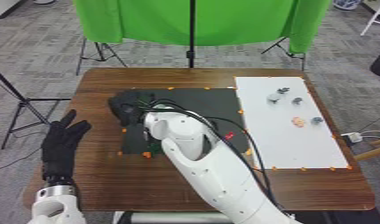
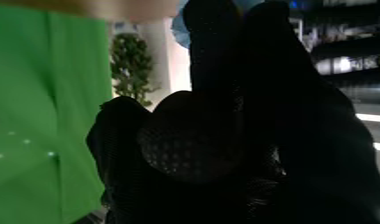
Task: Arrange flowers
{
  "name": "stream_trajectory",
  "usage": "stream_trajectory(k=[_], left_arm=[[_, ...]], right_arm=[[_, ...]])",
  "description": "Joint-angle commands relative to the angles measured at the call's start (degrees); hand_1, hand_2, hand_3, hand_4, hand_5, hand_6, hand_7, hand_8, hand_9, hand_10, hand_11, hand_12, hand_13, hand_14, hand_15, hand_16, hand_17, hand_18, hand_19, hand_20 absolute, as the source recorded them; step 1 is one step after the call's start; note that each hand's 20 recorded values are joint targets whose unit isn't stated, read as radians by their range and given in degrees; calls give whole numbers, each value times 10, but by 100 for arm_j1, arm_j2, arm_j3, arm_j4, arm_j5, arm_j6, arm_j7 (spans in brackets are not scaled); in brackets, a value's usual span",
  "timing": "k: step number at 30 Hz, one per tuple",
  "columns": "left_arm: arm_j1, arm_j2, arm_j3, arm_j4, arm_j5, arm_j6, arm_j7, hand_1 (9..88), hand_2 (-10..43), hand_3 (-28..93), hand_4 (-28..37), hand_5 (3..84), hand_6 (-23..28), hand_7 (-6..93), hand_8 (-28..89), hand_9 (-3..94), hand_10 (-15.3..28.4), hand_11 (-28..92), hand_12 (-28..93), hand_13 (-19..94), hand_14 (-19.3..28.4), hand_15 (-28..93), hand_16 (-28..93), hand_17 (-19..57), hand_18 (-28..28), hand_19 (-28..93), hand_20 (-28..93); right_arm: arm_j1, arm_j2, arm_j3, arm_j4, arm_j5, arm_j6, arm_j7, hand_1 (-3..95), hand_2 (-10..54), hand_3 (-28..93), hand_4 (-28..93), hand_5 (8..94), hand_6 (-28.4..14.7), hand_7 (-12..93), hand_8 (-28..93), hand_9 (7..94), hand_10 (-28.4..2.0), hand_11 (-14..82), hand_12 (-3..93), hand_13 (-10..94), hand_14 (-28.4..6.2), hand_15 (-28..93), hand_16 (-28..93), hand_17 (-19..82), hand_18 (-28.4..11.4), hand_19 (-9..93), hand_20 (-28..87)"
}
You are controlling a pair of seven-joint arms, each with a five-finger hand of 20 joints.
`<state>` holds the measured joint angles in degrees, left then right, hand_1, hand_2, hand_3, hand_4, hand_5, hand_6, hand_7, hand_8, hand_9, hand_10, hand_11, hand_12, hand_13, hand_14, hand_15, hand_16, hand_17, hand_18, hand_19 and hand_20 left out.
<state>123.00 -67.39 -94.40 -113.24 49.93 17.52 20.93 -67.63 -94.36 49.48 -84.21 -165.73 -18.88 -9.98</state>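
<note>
Overlapping the mat (image 1: 220, 100), the right hand (image 1: 125, 108) has an unclear state; the left hand (image 1: 61, 138) is open.

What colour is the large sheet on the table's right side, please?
The sheet is white, best seen in the head view.

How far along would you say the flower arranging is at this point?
Nothing looks clearly finished: the pale orange flower-like piece and small gray pieces sit apart on the white sheet. The right robot hand is at the black mat; whether it holds anything, I can't tell. The left robot hand is open. Likely left: grouping these pieces with the red piece.
</note>
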Motion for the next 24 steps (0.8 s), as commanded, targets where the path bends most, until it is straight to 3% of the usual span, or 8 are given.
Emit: stream_trajectory(k=[1, 9, 16, 20, 24], left_arm=[[108, -39, -48, 7, 49, -233, -38, 143, 70, 671, -283, 418, 47, 71, -42, 466, 140, 211, 166, 379, 163, 200, 65, 64, 136, 98, 263], [-88, -20, 36, 67, 124, -266, -182, 142, 48, 672, -283, 420, 47, 71, -42, 466, 140, 212, 168, 379, 162, 200, 66, 63, 136, 96, 261], [-129, 7, 47, 87, 128, -279, -219, 146, 40, 673, -283, 420, 47, 71, -41, 466, 139, 213, 169, 380, 163, 204, 67, 61, 137, 96, 263], [-138, 16, 51, 89, 135, -284, -241, 148, 37, 672, -283, 419, 47, 71, -41, 467, 138, 214, 169, 380, 163, 206, 68, 60, 138, 97, 263], [-102, 9, 38, 70, 146, -312, -263, 152, 34, 672, -283, 419, 47, 70, -41, 467, 137, 215, 169, 380, 163, 207, 67, 60, 138, 97, 263]], right_arm=[[-59, -16, 142, 158, -318, 39, -60, 601, -95, 488, -133, 797, 46, 167, 64, 919, -79, 116, 339, 937, 6, 602, 321, 669, -96, 932, 601], [-187, 88, 233, 177, -580, -18, -168, 580, -95, 463, -126, 762, 44, 156, 45, 901, -86, 146, 310, 937, 3, 594, 325, 666, -96, 932, 597], [-272, 304, 206, 90, -516, -139, -134, 572, -95, 451, -114, 734, 42, 145, 33, 887, -93, 160, 297, 937, 1, 587, 326, 662, -97, 932, 588], [-171, 446, 134, -26, -198, -201, 55, 536, -95, 503, -132, 711, 44, 150, 14, 880, -96, 176, 278, 937, 0, 582, 330, 661, -98, 932, 584], [-29, 648, 65, -200, 125, -336, 227, 464, -95, 592, -168, 659, 49, 157, -101, 866, -101, 208, 229, 937, -3, 573, 341, 658, -98, 932, 579]])
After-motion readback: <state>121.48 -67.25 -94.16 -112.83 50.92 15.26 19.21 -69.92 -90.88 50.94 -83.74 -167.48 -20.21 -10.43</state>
